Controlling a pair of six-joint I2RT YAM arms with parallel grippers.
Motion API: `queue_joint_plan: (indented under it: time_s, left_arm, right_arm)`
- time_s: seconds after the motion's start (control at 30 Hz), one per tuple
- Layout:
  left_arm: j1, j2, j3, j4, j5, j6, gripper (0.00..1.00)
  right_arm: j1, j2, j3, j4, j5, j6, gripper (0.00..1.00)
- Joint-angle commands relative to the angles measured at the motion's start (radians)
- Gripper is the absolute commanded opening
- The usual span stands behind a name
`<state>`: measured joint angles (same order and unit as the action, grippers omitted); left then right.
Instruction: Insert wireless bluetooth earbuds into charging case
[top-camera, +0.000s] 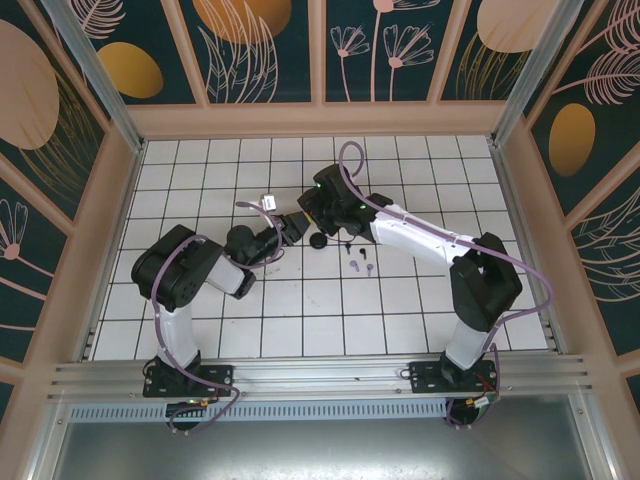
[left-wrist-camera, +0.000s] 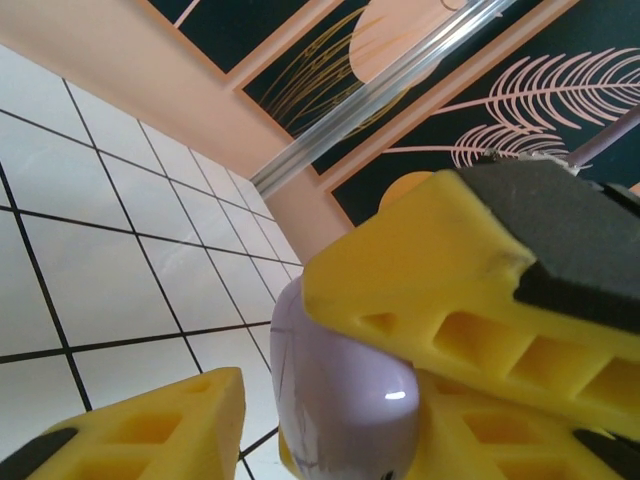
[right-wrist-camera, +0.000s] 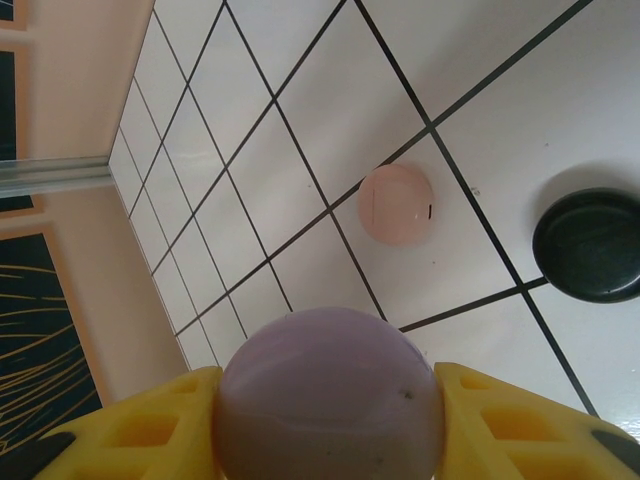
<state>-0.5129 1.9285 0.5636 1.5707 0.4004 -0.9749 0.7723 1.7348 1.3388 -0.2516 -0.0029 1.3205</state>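
My right gripper (right-wrist-camera: 328, 425) is shut on a round lilac charging case (right-wrist-camera: 330, 400), one yellow finger on each side of it. It holds the case above the tiles near the table's middle (top-camera: 312, 212). My left gripper (top-camera: 293, 226) meets it from the left. In the left wrist view the lilac case (left-wrist-camera: 340, 400) sits between my left fingers (left-wrist-camera: 150, 425), with a strip of tile showing between the lower-left finger and the case. The right gripper's yellow finger (left-wrist-camera: 440, 270) overlaps the case from above. Tiny earbuds (top-camera: 353, 265) lie on the tiles just right of the grippers.
A pink case (right-wrist-camera: 396, 204) and a black case (right-wrist-camera: 588, 244) lie closed on the white tiles below the held case. The black case (top-camera: 317, 240) sits just under the two grippers. Patterned walls enclose the table (top-camera: 200, 330) on three sides.
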Motion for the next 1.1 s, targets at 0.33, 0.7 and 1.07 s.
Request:
queue_joint_plan:
  time_s: [0.33, 0.7, 1.07]
  left_arm:
    - [-0.006, 0.038, 0.022, 0.096, 0.008, -0.023, 0.19]
    - [-0.006, 0.02, 0.023, 0.081, 0.023, -0.03, 0.0]
    - [-0.006, -0.018, 0.032, 0.007, 0.039, 0.003, 0.0]
  right_arm:
    - [0.008, -0.018, -0.02, 0.032, 0.013, 0.022, 0.38]
    - [-0.01, -0.099, -0.063, 0.161, 0.098, 0.017, 0.67]
    - [-0.089, -0.243, -0.219, 0.206, 0.071, -0.082, 0.68]
